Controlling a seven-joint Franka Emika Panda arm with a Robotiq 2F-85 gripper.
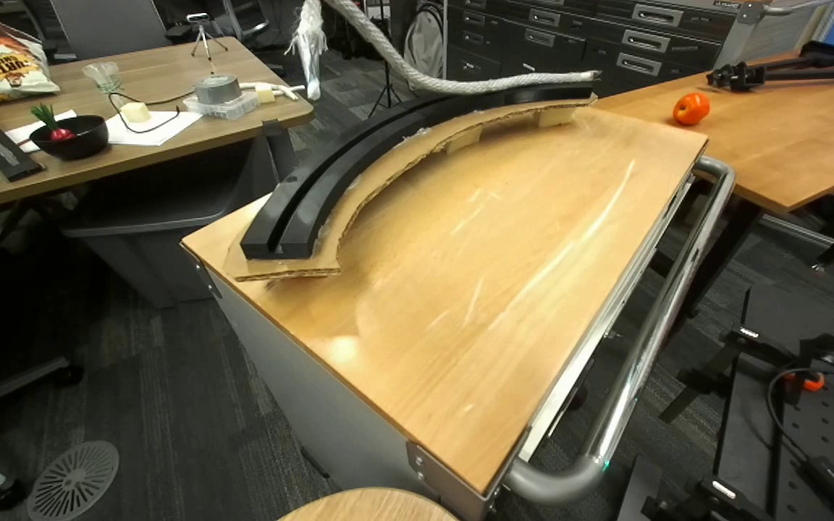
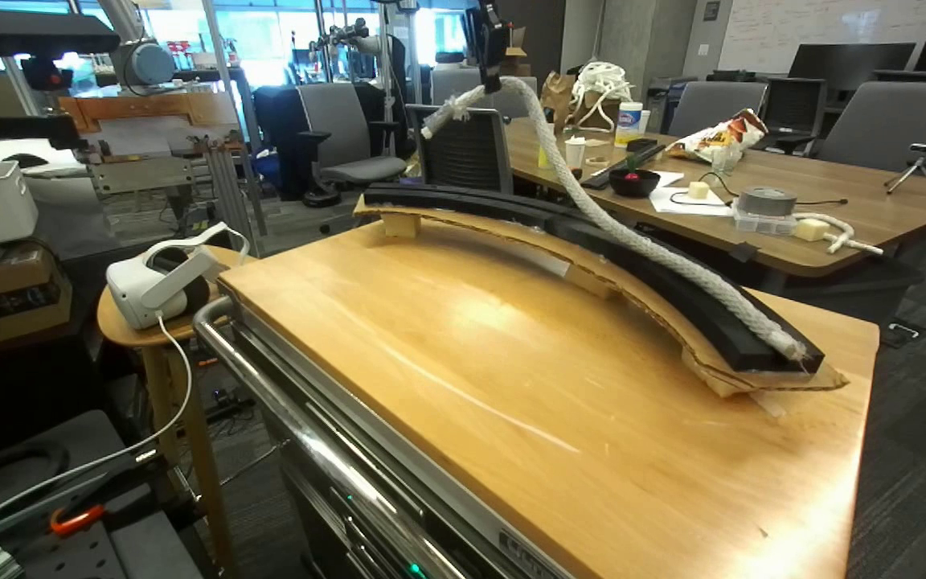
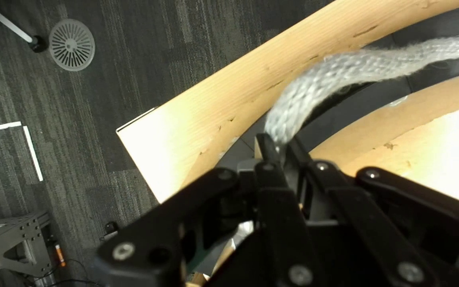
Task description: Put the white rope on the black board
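Hand (image 3: 280, 141) pinched white rope (image 3: 325, 79) near one end, above black board (image 3: 343, 113), likely for lowering; stretch farthest from hand rested there.

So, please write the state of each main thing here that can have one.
The claw: closed on the white rope.
The white rope: bent; raised near one end, far end apparently resting on the black board.
The black board: partly under the rope, on cardboard.
The cardboard: propped on blocks.
The bowl: upright, red item inside.
The tripod: standing, legs spread.
The cabinet drawers: closed.
The snack bag: unclear if open or sealed.
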